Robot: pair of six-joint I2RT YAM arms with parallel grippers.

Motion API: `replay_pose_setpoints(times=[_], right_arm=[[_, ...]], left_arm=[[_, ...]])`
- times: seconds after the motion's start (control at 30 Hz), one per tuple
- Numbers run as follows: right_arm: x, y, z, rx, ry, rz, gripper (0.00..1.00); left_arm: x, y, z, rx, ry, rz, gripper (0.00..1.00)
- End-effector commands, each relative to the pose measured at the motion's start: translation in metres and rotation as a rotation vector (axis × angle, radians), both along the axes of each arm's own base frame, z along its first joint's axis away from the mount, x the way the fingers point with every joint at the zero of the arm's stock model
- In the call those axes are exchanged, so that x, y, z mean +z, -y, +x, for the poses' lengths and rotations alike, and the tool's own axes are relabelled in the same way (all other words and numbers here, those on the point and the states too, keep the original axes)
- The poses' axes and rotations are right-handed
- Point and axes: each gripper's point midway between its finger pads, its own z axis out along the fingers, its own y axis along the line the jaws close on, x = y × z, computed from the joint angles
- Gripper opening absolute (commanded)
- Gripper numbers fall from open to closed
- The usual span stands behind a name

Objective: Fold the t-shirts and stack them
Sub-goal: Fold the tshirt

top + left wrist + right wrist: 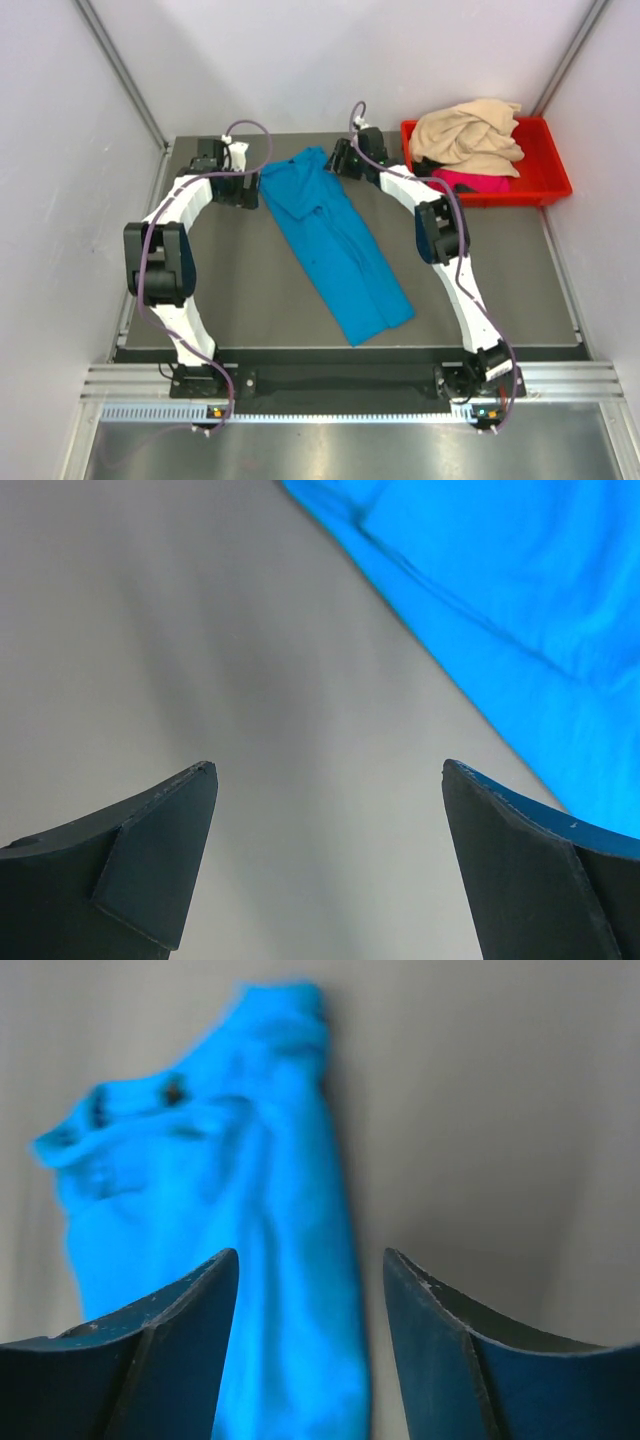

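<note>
The turquoise-blue t-shirt (335,240) lies on the dark table as a long narrow strip, running from the far middle toward the near right. My left gripper (250,188) hovers open just left of the strip's far end. In the left wrist view the left gripper (330,770) has only bare table between its fingers, and the blue cloth (500,580) lies to the upper right. My right gripper (338,160) sits at the strip's far right corner. It (310,1255) is open above the blurred blue shirt (200,1180), holding nothing. A beige t-shirt (465,132) and a magenta one (482,182) lie crumpled in the bin.
A red plastic bin (555,186) stands at the table's far right corner. White walls close in on the left, right and back. The dark table (240,290) ends at a metal rail near the arm bases.
</note>
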Motion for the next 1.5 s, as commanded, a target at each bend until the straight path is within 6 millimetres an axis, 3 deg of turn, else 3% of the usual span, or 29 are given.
replay_pose_setpoints(times=[0.0, 0.07, 0.1, 0.23, 0.33, 0.37, 0.47, 0.6, 0.63, 0.67, 0.8, 0.83, 0.87, 0.93, 1.07, 1.13, 1.23, 1.27, 1.3, 1.33, 1.4, 1.43, 1.47], right_arm=[[0.044, -0.026, 0.027, -0.091, 0.088, 0.184, 0.58], [0.020, -0.036, 0.030, -0.111, 0.044, 0.224, 0.56], [0.028, -0.041, 0.029, -0.112, 0.052, 0.240, 0.56], [-0.002, -0.051, 0.027, -0.161, 0.008, 0.235, 0.50], [-0.022, -0.048, 0.029, -0.212, -0.034, 0.252, 0.36], [-0.020, -0.048, 0.034, -0.236, -0.027, 0.282, 0.23], [-0.020, -0.050, 0.040, -0.287, -0.036, 0.386, 0.00], [-0.009, -0.033, 0.060, -0.418, -0.020, 0.488, 0.00], [0.003, -0.029, 0.062, -0.432, -0.012, 0.508, 0.00], [-0.006, -0.010, 0.069, -0.523, -0.011, 0.497, 0.00], [0.003, 0.038, 0.075, -0.704, 0.006, 0.469, 0.00], [0.024, 0.047, 0.074, -0.732, 0.028, 0.482, 0.00], [0.010, 0.068, 0.072, -0.802, 0.018, 0.451, 0.00], [0.024, 0.084, 0.069, -0.847, 0.038, 0.443, 0.00], [0.013, 0.112, 0.066, -0.906, 0.016, 0.394, 0.00], [0.013, 0.113, 0.068, -0.886, 0.016, 0.401, 0.00], [0.019, 0.107, 0.067, -0.790, 0.001, 0.400, 0.16], [0.019, 0.104, 0.064, -0.738, -0.009, 0.389, 0.34], [0.020, 0.104, 0.061, -0.718, -0.011, 0.377, 0.40], [0.034, 0.103, 0.058, -0.685, 0.011, 0.358, 0.44], [0.039, 0.103, 0.050, -0.646, 0.012, 0.320, 0.50], [0.055, 0.104, 0.047, -0.618, 0.040, 0.297, 0.52], [0.059, 0.102, 0.042, -0.592, 0.038, 0.284, 0.54]], left_arm=[[0.015, 0.009, -0.007, -0.041, 0.031, -0.039, 0.99], [0.008, 0.015, -0.008, -0.051, 0.010, -0.070, 0.99], [0.008, 0.015, -0.008, -0.050, 0.010, -0.071, 0.99], [-0.002, 0.018, -0.006, -0.046, -0.018, -0.095, 0.99], [0.000, 0.019, -0.005, -0.048, -0.013, -0.100, 0.99], [0.000, 0.019, -0.005, -0.049, -0.011, -0.101, 0.99], [0.003, 0.020, -0.004, -0.054, 0.001, -0.099, 0.99], [0.002, 0.020, -0.005, -0.058, -0.008, -0.103, 0.99], [-0.001, 0.021, -0.007, -0.060, -0.022, -0.107, 0.99], [-0.001, 0.022, -0.008, -0.063, -0.025, -0.110, 0.99], [-0.001, 0.036, -0.013, -0.113, -0.052, -0.156, 0.99], [0.000, 0.041, -0.014, -0.131, -0.056, -0.168, 0.99], [-0.001, 0.044, -0.018, -0.143, -0.074, -0.171, 0.99], [-0.001, 0.062, -0.025, -0.216, -0.082, -0.160, 0.95], [-0.002, 0.111, -0.057, -0.429, -0.090, -0.124, 0.88], [-0.004, 0.142, -0.082, -0.570, -0.080, -0.096, 0.87], [-0.010, 0.177, -0.121, -0.765, -0.067, -0.067, 0.88], [-0.011, 0.184, -0.131, -0.811, -0.061, -0.058, 0.88], [-0.014, 0.197, -0.149, -0.888, -0.051, -0.050, 0.90], [-0.015, 0.203, -0.158, -0.925, -0.048, -0.056, 0.90], [-0.019, 0.218, -0.184, -1.026, -0.052, -0.091, 0.91], [-0.019, 0.224, -0.189, -1.058, -0.030, -0.099, 0.92], [-0.020, 0.229, -0.196, -1.089, -0.018, -0.105, 0.92]])
